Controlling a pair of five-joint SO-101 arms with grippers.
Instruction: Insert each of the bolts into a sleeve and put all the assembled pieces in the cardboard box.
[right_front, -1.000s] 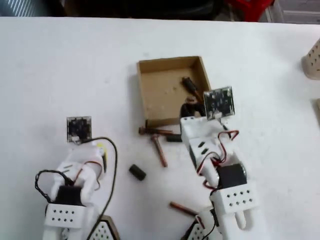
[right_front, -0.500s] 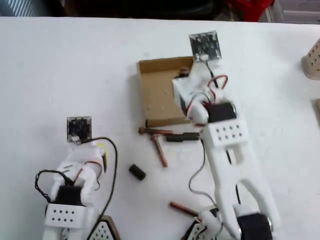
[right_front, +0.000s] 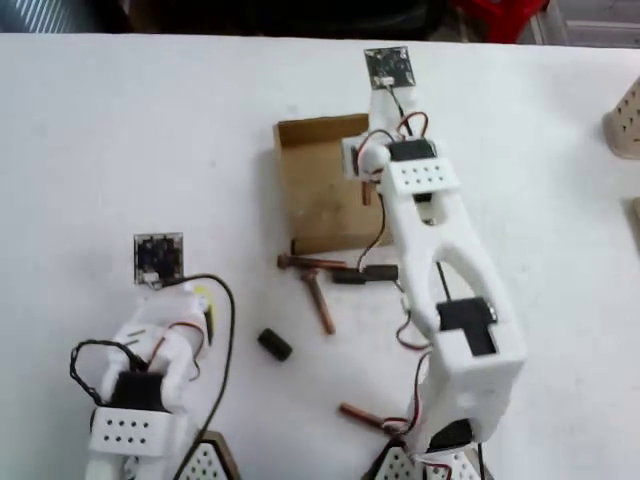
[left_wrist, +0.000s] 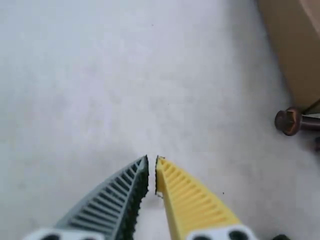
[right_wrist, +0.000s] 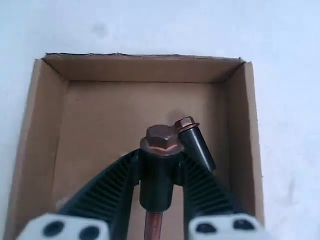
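The right tool clamps a sleeved bolt over the box in the upper middle of the high view, and another assembled piece lies inside the box. The left tool, at lower left, hangs narrow and holds nothing above the surface. Loose bolts and sleeves lie just below the box.

cardboard box 1 | loose bolts 3 | loose sleeves 3 | assembled pieces 2
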